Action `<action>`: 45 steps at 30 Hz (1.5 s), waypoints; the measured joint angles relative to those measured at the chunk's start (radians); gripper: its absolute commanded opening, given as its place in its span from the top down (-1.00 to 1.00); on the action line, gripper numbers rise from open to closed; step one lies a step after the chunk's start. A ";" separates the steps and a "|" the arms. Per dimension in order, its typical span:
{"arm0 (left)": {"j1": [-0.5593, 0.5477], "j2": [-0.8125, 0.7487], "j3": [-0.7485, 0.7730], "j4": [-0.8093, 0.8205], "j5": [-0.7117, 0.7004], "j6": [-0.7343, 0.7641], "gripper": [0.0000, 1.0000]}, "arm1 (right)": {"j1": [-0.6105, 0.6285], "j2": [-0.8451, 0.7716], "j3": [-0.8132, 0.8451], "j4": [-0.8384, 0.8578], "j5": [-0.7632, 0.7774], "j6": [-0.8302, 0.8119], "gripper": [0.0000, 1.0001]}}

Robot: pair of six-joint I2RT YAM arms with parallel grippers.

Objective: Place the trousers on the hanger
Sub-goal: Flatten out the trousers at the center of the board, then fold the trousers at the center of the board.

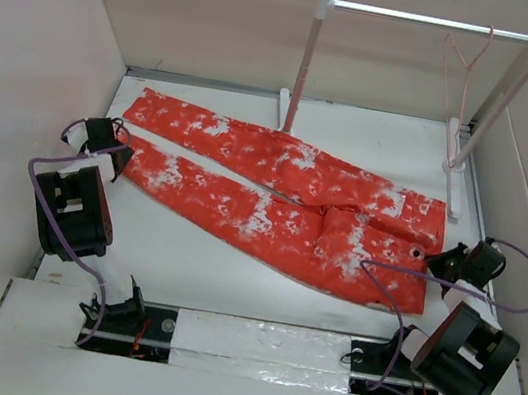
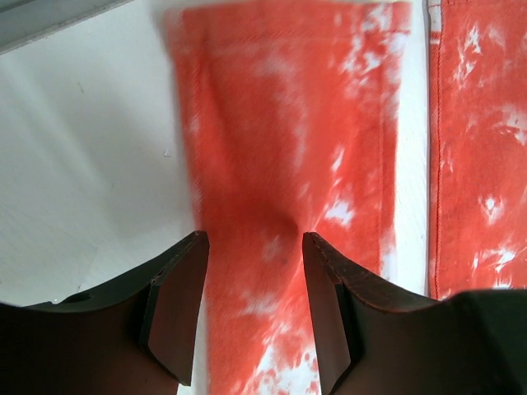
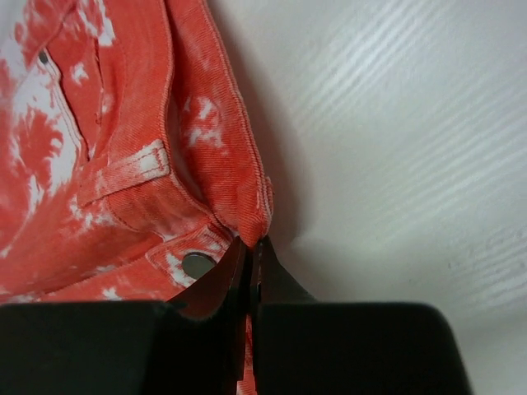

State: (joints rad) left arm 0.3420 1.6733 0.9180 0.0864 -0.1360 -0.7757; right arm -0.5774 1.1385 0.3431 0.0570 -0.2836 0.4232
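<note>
The orange-red trousers (image 1: 284, 196) with white splotches lie flat across the table, legs pointing left, waist at the right. The thin pinkish-red hanger (image 1: 461, 68) hangs from the right part of the white rail. My left gripper (image 1: 120, 161) is open, its jaws straddling the cuff end of the nearer leg (image 2: 272, 164). My right gripper (image 1: 436, 259) is shut on the waistband edge (image 3: 247, 206) of the trousers, beside a metal button (image 3: 198, 265).
A white rail (image 1: 435, 21) on two posts stands at the back right, its feet on the table near the waist. White walls close in on the left, back and right. The arm bases sit at the near edge.
</note>
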 measured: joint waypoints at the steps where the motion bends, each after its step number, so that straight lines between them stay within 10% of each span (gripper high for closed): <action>1: -0.002 0.000 0.000 0.000 0.002 0.000 0.07 | 0.000 0.019 0.030 -0.005 0.008 0.006 1.00; 5: -0.019 0.003 0.000 -0.016 -0.001 0.000 0.07 | 0.000 0.133 0.190 0.002 0.026 0.018 0.75; 7: -0.031 0.011 0.000 -0.032 -0.006 0.000 0.07 | 0.000 0.175 0.247 0.012 0.024 0.017 -0.06; 10: -0.043 0.028 0.000 -0.046 -0.022 -0.002 0.09 | 0.000 0.195 0.262 0.048 0.016 0.010 -0.54; 23: -0.045 -0.059 -0.020 -0.154 -0.147 -0.029 0.08 | 0.095 -0.232 0.124 0.019 0.065 -0.045 -0.31; 27: -0.032 -0.061 -0.020 -0.188 -0.159 -0.027 0.14 | 0.095 -0.322 0.055 -0.039 0.070 -0.087 0.75; 29: -0.020 -0.070 -0.021 -0.195 -0.158 -0.021 0.15 | 0.095 -0.364 0.024 -0.081 0.075 -0.100 0.82; 41: 0.008 -0.025 -0.017 -0.204 -0.095 0.016 0.09 | 0.095 -0.477 -0.092 -0.190 0.087 -0.127 -0.19; 44: 0.007 -0.018 -0.016 -0.189 -0.077 0.017 0.21 | 0.095 -0.483 -0.092 -0.195 0.089 -0.110 -0.22; 45: 0.007 -0.016 -0.015 -0.184 -0.072 0.018 0.60 | 0.095 -0.484 -0.093 -0.201 0.090 -0.104 -0.21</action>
State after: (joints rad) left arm 0.3489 1.6577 0.9028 -0.0975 -0.2081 -0.7578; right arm -0.4828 0.6544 0.2504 -0.1436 -0.1936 0.3191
